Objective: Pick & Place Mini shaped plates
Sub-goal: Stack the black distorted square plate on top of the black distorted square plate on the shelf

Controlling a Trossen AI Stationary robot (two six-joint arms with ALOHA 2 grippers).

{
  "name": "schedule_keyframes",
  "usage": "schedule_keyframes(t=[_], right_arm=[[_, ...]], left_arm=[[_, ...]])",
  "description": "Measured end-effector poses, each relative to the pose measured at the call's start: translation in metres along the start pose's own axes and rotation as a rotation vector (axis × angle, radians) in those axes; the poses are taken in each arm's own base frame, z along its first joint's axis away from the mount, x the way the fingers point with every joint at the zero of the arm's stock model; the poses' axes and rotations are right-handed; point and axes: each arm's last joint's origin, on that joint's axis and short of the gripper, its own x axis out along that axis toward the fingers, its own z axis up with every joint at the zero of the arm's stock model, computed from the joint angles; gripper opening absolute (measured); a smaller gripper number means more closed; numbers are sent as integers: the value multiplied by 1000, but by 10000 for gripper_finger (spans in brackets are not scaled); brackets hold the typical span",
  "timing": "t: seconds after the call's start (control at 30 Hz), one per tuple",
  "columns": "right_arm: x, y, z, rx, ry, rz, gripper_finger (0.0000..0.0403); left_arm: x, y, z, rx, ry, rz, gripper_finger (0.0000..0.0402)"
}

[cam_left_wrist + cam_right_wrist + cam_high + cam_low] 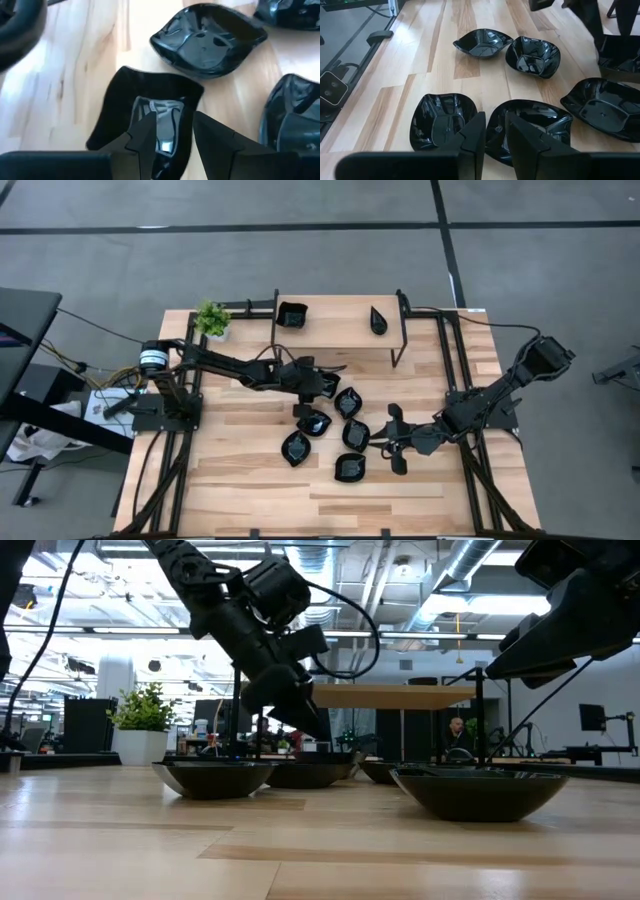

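the left end effector [172,135] sits at the centre of the high view with its fingers parted astride the rim of a glossy black square mini plate [145,112], one finger inside the bowl, not yet clamped. a glossy black leaf-shaped plate [210,37] lies just beside it, and others crowd the wooden table [240,480] at lower centre. if the fingers close off-centre, the slick rim could slip out or tip the plate into its neighbours. the right end effector [492,132], lower right of centre, hovers narrowly open between two more plates, gripping nothing; a descent there could knock either one.
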Motion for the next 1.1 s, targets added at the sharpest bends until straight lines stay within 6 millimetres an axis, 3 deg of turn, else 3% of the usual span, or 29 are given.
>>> schedule_keyframes(t=[0.33, 0.7, 1.1], right_arm=[[0, 0, 0, 0, 0, 0, 70], [0, 0, 0, 0, 0, 0, 70], [0, 0, 0, 0, -1, 0, 70]], left_arm=[[6, -12, -1, 73, 12, -44, 132], [6, -11, -2, 77, 24, -16, 169], [8, -10, -3, 65, 18, -23, 163]])
